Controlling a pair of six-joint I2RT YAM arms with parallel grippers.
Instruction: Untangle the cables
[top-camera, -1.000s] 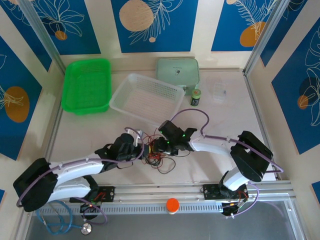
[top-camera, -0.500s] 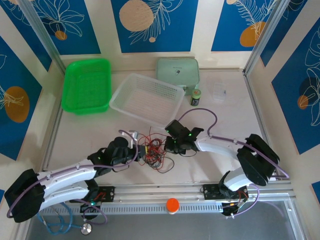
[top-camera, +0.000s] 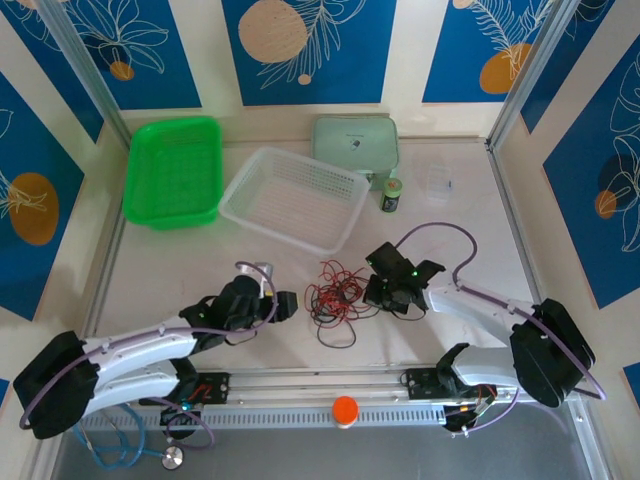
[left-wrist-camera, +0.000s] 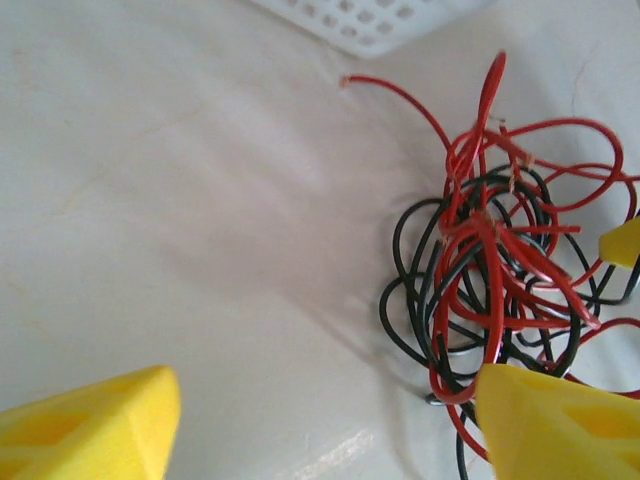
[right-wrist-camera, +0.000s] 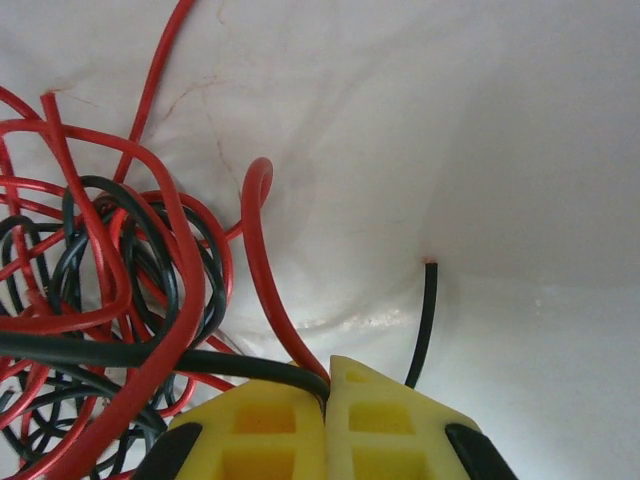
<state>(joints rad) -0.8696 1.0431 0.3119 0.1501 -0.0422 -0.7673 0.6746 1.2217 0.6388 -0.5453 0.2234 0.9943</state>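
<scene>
Mid-table, the cables (top-camera: 335, 298) bunch, seemingly elongated near-to-far; right gripper (right-wrist-camera: 327, 378) pinches the black cable (right-wrist-camera: 150, 354); left gripper (left-wrist-camera: 325, 392) spread.

Tbl (top-camera: 460, 240) — cables (top-camera: 335, 295) (tangled), grn basket (top-camera: 172, 170), wht basket (top-camera: 295, 195)

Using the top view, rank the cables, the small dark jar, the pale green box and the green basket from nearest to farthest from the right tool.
1. cables: held in the right tool, spreading to its left.
2. small dark jar: beyond the tool, toward the back.
3. pale green box: behind the jar, by the back wall.
4. green basket: far back-left corner.
</scene>
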